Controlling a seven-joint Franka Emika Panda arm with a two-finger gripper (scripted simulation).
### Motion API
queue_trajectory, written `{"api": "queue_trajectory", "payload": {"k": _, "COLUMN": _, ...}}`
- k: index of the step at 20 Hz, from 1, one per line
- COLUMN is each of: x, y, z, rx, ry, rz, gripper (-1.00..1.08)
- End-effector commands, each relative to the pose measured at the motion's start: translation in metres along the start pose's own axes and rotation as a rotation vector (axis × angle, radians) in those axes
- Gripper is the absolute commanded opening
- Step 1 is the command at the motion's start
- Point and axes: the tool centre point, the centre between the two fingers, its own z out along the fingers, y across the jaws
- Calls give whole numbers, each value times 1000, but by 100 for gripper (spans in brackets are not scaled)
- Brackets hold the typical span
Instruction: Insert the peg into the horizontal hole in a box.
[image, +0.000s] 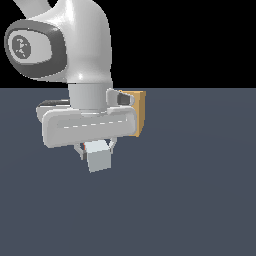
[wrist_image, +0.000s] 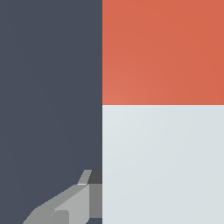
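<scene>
My gripper (image: 96, 148) is shut on the peg (image: 98, 159), whose white end points toward the camera in the exterior view, lifted above the grey floor. A sliver of its red half shows behind the fingers. In the wrist view the peg (wrist_image: 162, 109) fills much of the frame, red-orange half on one side, white half on the other, with one finger (wrist_image: 70, 203) against its white half. The tan box (image: 139, 112) stands behind the gripper body at the exterior view's right, mostly hidden by it. The horizontal hole is hidden.
The arm's white hand and wrist (image: 90, 122) cover most of the box. The flat dark grey floor (image: 200, 200) stretches all around.
</scene>
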Motion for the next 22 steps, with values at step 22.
{"api": "queue_trajectory", "payload": {"k": 22, "x": 79, "y": 1, "z": -24, "rx": -3, "ry": -1, "rz": 515, "gripper": -100}}
